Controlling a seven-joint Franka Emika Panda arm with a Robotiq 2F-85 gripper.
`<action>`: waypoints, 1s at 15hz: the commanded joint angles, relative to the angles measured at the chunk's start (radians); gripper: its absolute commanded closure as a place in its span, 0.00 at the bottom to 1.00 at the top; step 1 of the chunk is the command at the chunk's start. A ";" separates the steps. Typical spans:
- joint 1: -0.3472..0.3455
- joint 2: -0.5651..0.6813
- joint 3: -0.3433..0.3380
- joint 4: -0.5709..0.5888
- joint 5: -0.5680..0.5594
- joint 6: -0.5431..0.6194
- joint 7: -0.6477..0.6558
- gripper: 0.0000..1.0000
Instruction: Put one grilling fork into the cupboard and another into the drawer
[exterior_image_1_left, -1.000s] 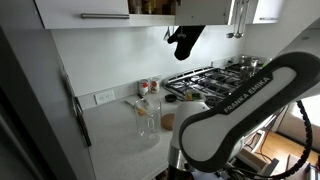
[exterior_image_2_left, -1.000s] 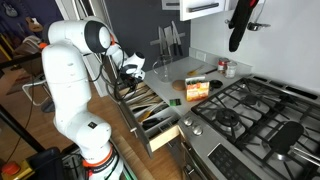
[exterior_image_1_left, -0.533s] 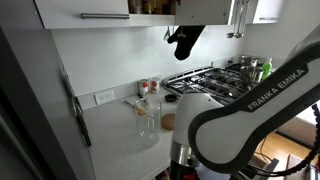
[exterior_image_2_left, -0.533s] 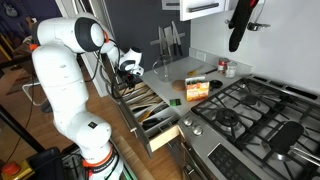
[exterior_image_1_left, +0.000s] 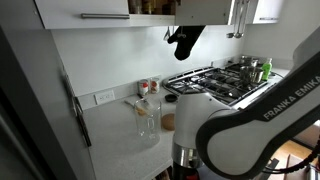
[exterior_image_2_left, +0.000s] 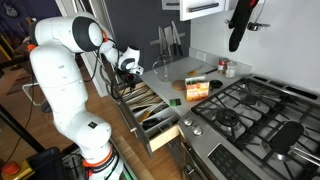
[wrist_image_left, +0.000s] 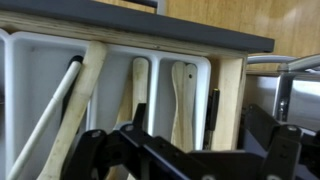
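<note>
Gripper (exterior_image_2_left: 129, 68): wide open, with nothing in it. It hangs just over the open drawer; in the wrist view its black fingers (wrist_image_left: 92, 148) stand far apart at the bottom.
Drawer (exterior_image_2_left: 152, 118): pulled out from under the tabletop (exterior_image_1_left: 115, 135), next to the stove (exterior_image_2_left: 250, 105).
Inside the drawer: a white tray (wrist_image_left: 112, 52) with long slots. Wooden handles lie in the slots, one wooden spoon (wrist_image_left: 183, 95) among them. A pale stick (wrist_image_left: 52, 118) lies slanted on the left.
Grilling forks: I cannot tell which of the things in the tray are forks.
Cupboard (exterior_image_1_left: 80, 10): high on the wall above the tabletop, with a long steel bar handle (exterior_image_1_left: 105, 16). It is well apart from the gripper.
On the tabletop: a clear glass jar (exterior_image_1_left: 148, 118) stands upright.
Black oven mitt (exterior_image_1_left: 183, 42): hangs above the stove.
Robot arm (exterior_image_2_left: 62, 75): white, bent over the drawer.
</note>
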 joint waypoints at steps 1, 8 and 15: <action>0.017 -0.135 -0.003 -0.066 -0.229 -0.121 0.193 0.00; 0.012 -0.340 0.061 -0.056 -0.463 -0.388 0.279 0.00; 0.011 -0.575 0.105 -0.081 -0.504 -0.387 0.246 0.00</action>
